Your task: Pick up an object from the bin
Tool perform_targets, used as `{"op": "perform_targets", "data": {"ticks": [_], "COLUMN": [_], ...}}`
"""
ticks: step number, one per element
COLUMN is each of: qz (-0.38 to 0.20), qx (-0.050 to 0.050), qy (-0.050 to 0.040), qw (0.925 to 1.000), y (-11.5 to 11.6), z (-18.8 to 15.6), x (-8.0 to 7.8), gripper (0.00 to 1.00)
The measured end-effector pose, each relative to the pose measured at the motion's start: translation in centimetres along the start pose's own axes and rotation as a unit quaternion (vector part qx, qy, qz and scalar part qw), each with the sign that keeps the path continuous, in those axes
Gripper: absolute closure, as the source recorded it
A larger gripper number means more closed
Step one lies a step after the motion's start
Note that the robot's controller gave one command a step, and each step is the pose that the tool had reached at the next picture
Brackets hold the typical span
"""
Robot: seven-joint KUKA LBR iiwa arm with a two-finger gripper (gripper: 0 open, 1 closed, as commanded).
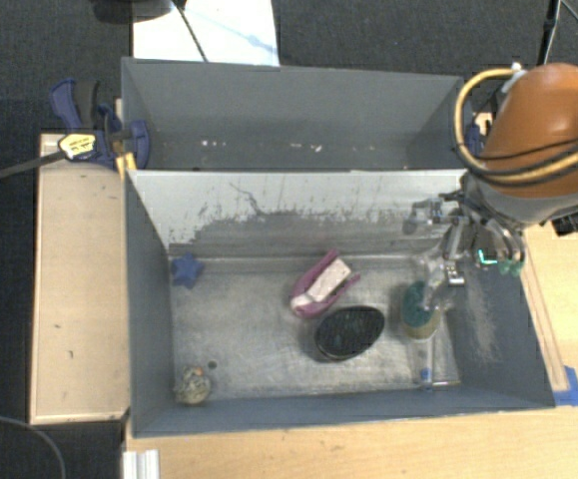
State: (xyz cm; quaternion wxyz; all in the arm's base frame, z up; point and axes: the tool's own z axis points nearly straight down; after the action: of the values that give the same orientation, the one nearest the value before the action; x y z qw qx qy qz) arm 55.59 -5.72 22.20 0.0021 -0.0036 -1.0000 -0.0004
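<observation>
Toward the right end of the grey metal bin (269, 213), the gripper (434, 289) hangs low under the arm's rounded orange cover, its metal tip just above and touching or nearly touching a small teal-green, bottle-like thing with a pale yellowish base (417, 315). Whether the claw is open or closed cannot be told from this angle. Just left of the teal thing lies a black oval object with a matte, finely textured face (348, 331), and against its upper edge rests a soft-looking purple and white crumpled piece (320, 285). Well apart, a small blue scrap (186, 269) sits by the left wall, and a dull, mottled round ball (195, 385) lies in the near left corner on the scuffed floor
</observation>
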Motion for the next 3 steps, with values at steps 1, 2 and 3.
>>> {"op": "perform_targets", "data": {"ticks": [1, 2, 3], "qz": [-0.142, -0.180, -0.237], "qx": [-0.001, 0.001, 0.001], "qy": [-0.0010, -0.0047, -0.0062], "qw": [0.9899, 0.9837, 0.9716], "y": [13.2, 10.6, 11.0], "z": [7.3, 9.3, 8.2], "x": [-1.2, -3.3, -3.7], "gripper": [0.00, 0.00, 0.00]}}
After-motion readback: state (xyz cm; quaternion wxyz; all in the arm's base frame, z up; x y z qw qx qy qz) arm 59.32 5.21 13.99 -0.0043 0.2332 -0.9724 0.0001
